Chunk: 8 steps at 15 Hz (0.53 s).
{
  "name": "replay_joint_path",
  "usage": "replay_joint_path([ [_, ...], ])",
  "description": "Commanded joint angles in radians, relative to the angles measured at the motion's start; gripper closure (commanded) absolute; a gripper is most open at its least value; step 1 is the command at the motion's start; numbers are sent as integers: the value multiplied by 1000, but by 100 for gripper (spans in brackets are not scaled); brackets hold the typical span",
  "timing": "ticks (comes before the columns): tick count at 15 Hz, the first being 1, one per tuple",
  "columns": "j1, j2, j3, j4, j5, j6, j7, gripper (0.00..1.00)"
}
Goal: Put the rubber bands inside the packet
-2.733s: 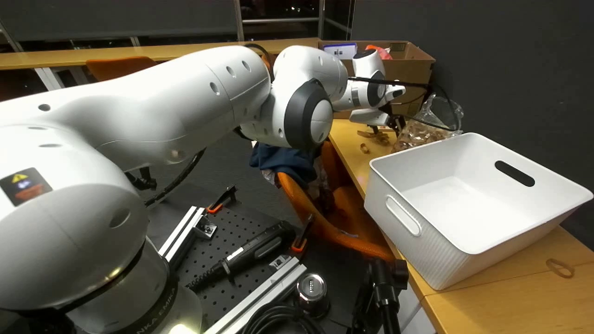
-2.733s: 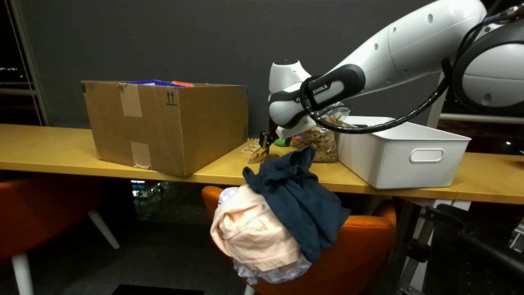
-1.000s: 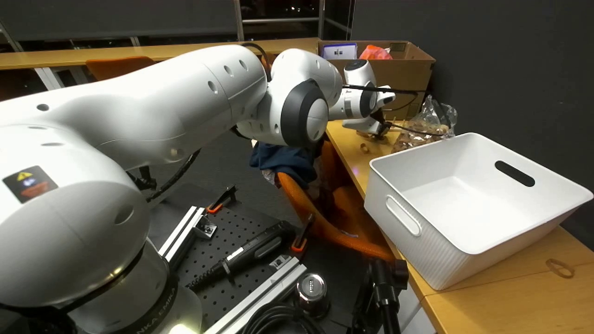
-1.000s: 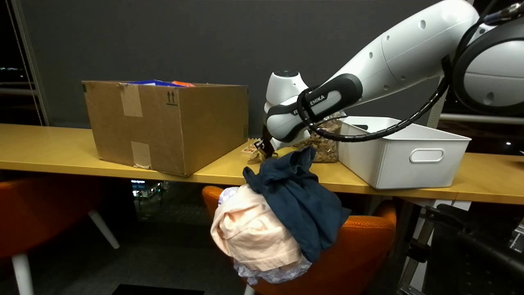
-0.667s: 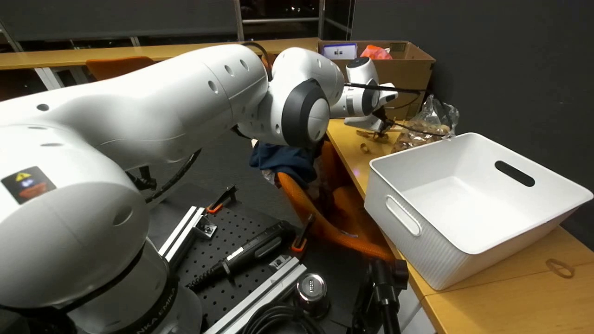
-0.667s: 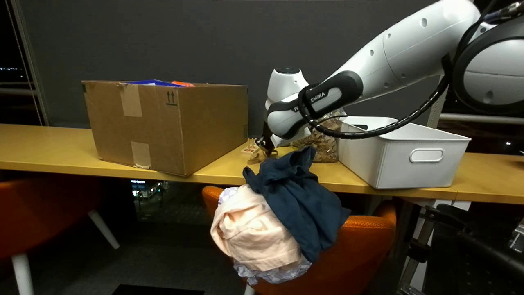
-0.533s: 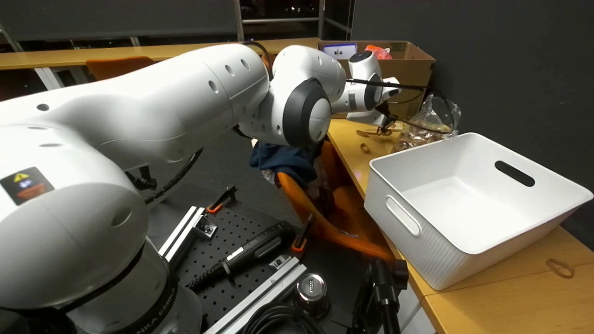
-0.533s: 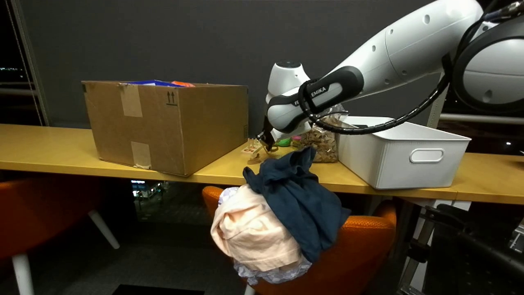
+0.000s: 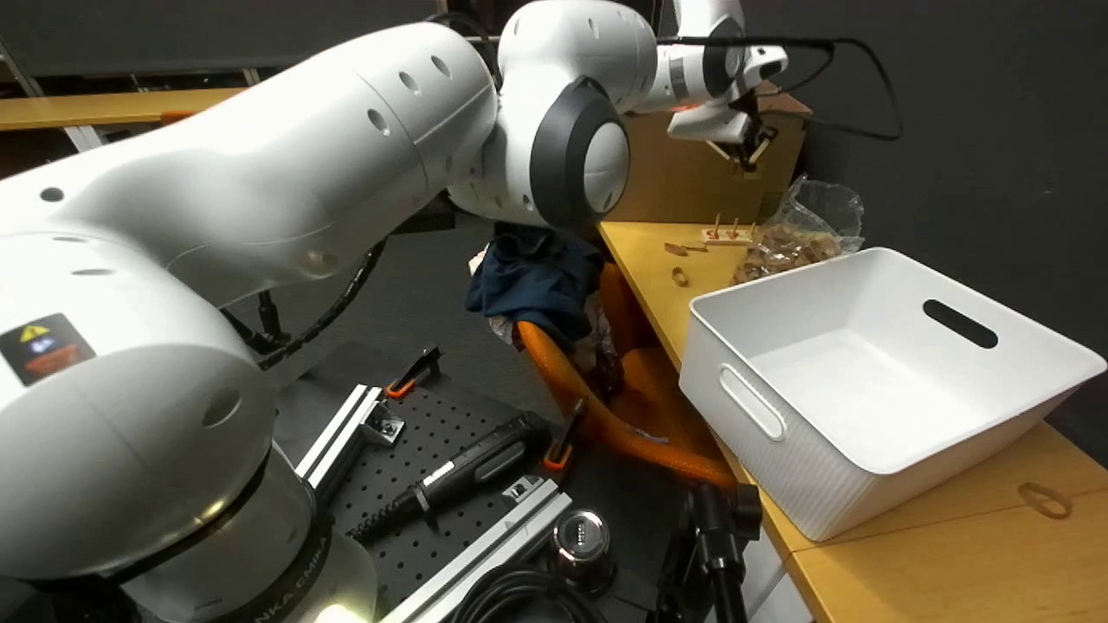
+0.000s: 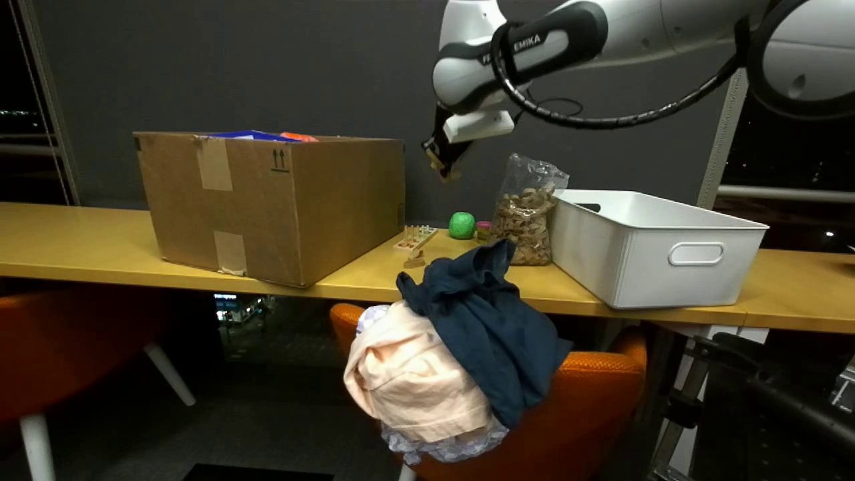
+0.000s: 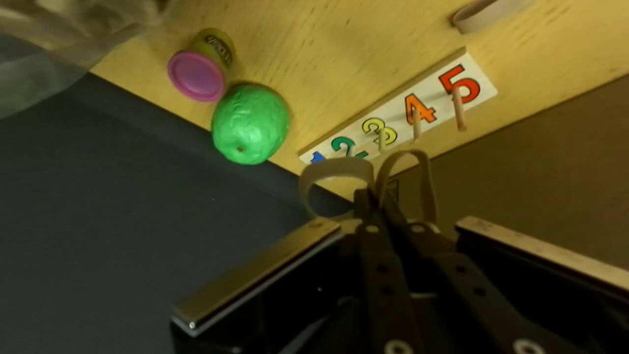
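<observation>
Tbl edge (image 10: 364, 292) well blw held bands (image 11: 339, 167).

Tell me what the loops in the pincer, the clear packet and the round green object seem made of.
The loops look like matte rubber: thin, flat tan strips bent in smooth curves.
The packet is likely thin, glossy plastic: transparent, crinkled, with glints.
The round green object, slightly shiny and wrinkled, may be painted plastic or foam.

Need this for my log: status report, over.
Gripper high, shut on rubber-band loops. Packet upright beside tub, not yet reached. No obstacle seen en route.
</observation>
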Motion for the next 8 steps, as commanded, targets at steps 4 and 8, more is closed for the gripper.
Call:
replay_joint_path([
  [4,-22,-268,-61,-24,-33,-426,24,99],
  [8,-40,-324,-65,-41,-39,-620,29,99],
])
